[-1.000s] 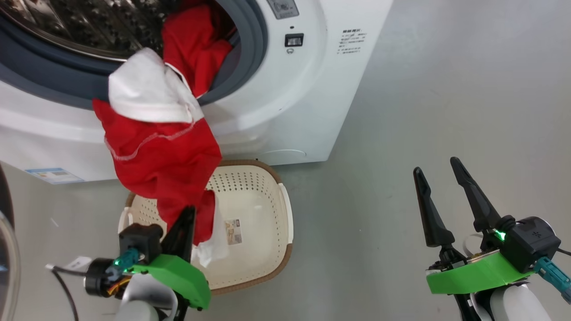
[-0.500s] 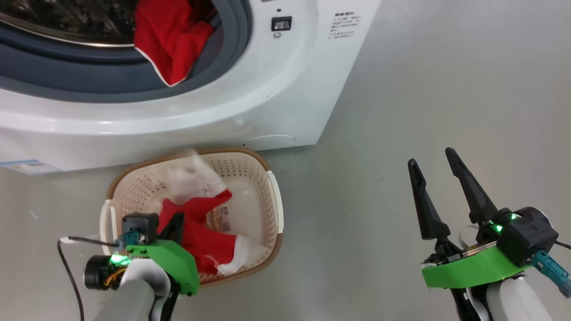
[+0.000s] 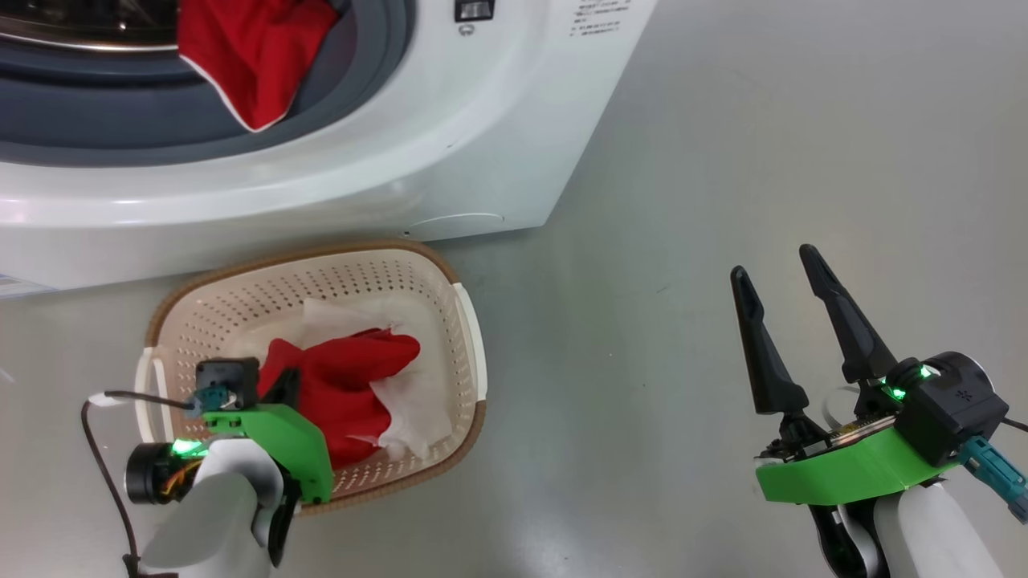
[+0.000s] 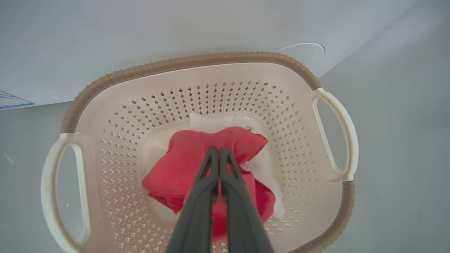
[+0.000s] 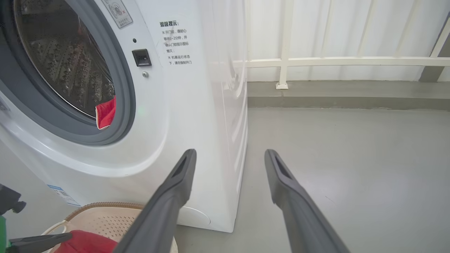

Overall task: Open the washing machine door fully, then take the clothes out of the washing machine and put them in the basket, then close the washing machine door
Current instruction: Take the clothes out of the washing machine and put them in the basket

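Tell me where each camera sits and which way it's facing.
Head: on the head, looking down at basket and washing machine; left gripper and right gripper show.
Left wrist: above the basket, looking into it past shut fingers on clothes.
Right wrist: low, facing the washing machine's front and floor between open fingers.
Shared: all see the basket.

Red, white clothes [image 3: 345,389] inside cream basket [image 3: 337,277]

The smooth grey floor [image 3: 723,160] carries the white washing machine [image 3: 401,160] at the upper left and, just below it, the cream basket [image 3: 337,281].
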